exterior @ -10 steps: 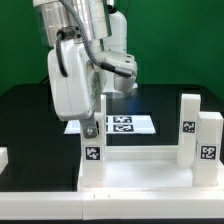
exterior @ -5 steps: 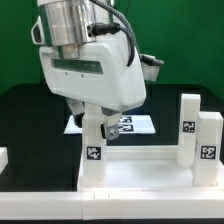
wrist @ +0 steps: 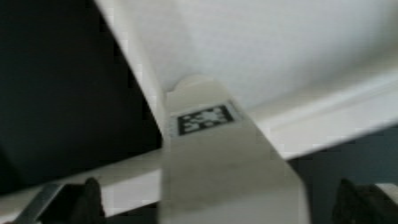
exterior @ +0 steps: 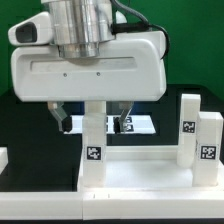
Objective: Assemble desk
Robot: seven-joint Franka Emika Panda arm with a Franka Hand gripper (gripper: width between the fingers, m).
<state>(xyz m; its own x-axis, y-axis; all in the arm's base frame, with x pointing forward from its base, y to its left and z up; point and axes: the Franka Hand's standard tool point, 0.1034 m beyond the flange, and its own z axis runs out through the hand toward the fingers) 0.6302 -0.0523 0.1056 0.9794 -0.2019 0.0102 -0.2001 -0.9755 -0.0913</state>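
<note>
Seen in the exterior view: a white desk panel point(exterior: 140, 172) lying flat on the black table point(exterior: 25, 120), near the table's front edge. Four blocky white legs standing upright on the panel, one mostly hidden behind the left-hand leg. One leg point(exterior: 93, 140) at the panel's corner toward the exterior view's left, a black-and-white square tag on its near face. Two more at the opposite end, toward the exterior view's right: a taller leg point(exterior: 188, 128) and, just beside it, a shorter-looking leg point(exterior: 209, 143), each tagged. Another small white part point(exterior: 3, 161) at the table's edge on the exterior view's left (too little showing to identify).

Directly above the left-hand leg, the gripper point(exterior: 93, 118), jaws spread wide apart, one dark finger point(exterior: 60, 117) on each side of the leg and neither visibly touching it. Nothing held. Large white robot wrist housing filling the upper part of the view.

Behind the arm, flat on the table, the marker board point(exterior: 135, 125), partly hidden.

In the wrist view: the tagged leg point(wrist: 210, 150) running up between the two dark fingertips point(wrist: 71, 196), clear gaps on both sides, panel surface pale and blurred beyond.
</note>
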